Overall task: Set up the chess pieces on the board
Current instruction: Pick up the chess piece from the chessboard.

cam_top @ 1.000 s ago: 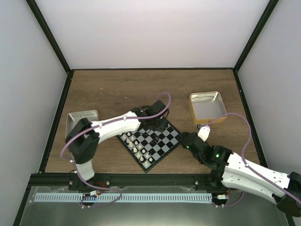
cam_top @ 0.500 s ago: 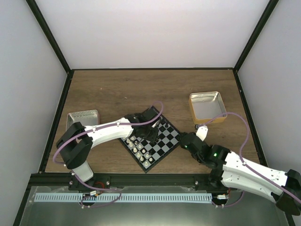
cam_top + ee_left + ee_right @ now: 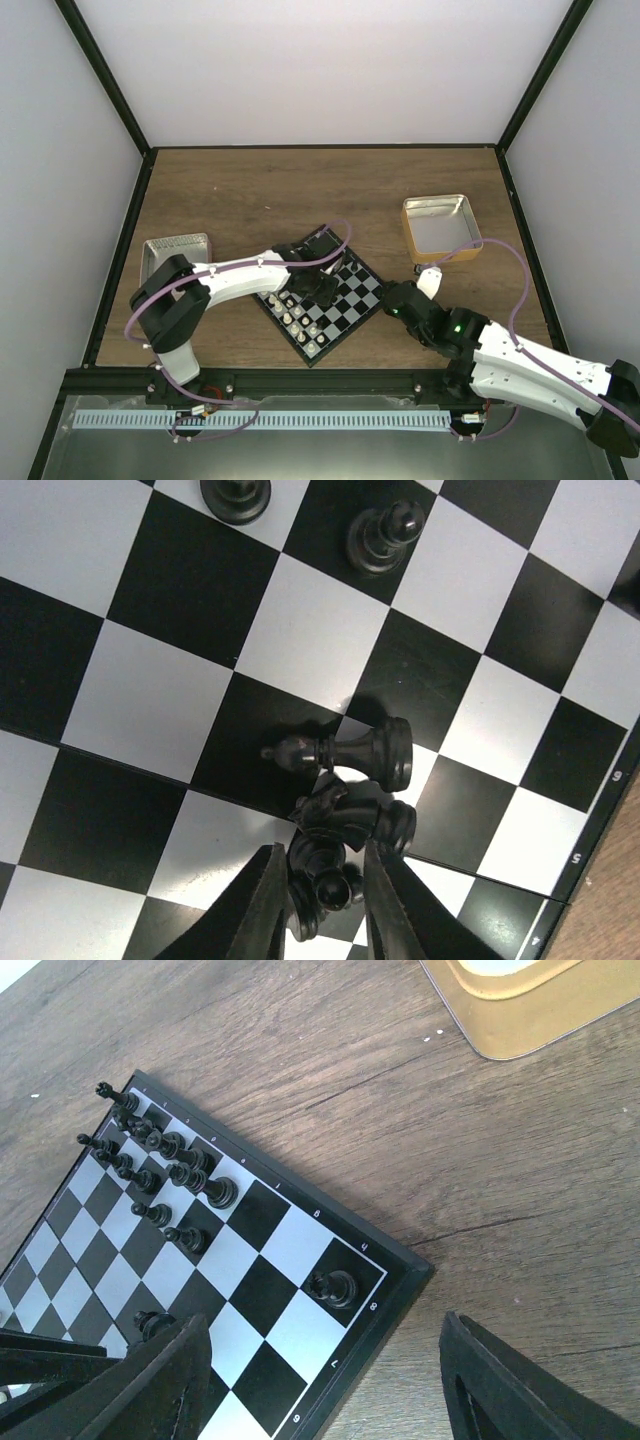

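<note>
On the desk (image 3: 230,190) the board (image 3: 345,315) sits turned like a diamond. My right hand (image 3: 325,1340) is wide apart and holds nothing. My left hand (image 3: 320,880) hugs a black pawn (image 3: 325,890) near the board's edge, but I cannot tell if it pinches. I think the pawn is light, hard and tippy, so I would grab its thin middle.

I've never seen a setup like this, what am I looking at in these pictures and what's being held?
Two white robot arms are bolted at a table's near edge. The overhead picture shows both; the other two come from a camera on each wrist. On the table lie a chessboard, a tan-rimmed tray and a grey tray. White pieces stand along the board's near-left side; black pieces bunch at its far side, some toppled. The left gripper straddles a fallen black piece; whether it grips it I cannot tell. The right gripper is open and empty.
</note>
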Robot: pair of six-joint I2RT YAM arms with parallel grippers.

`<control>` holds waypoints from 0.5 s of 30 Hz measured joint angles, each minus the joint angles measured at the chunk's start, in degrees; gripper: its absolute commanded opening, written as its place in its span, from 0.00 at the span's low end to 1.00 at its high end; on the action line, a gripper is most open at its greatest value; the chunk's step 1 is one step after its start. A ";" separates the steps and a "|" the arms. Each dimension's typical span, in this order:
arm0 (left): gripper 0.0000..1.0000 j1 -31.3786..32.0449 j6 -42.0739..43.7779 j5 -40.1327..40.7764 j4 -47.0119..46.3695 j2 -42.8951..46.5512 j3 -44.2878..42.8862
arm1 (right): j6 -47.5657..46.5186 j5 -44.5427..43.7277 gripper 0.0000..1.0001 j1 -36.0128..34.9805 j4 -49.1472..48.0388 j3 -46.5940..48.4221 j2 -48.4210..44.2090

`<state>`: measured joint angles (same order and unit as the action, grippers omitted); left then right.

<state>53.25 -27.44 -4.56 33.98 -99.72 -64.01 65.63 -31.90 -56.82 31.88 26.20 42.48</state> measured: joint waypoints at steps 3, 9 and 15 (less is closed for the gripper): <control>0.16 0.00 -0.02 0.74 0.11 -0.39 0.00 | 0.02 0.00 0.64 0.00 0.00 0.00 0.00; 0.08 0.00 -0.17 2.27 0.59 -0.46 -0.07 | 0.02 0.00 0.64 0.00 0.00 0.00 -0.02; 0.07 0.00 -0.26 4.90 1.25 -0.46 -0.50 | 0.04 0.00 0.64 0.00 0.00 0.00 -0.02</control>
<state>53.25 -27.70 0.34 35.22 -100.18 -64.51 65.67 -31.90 -56.82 31.88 26.20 42.46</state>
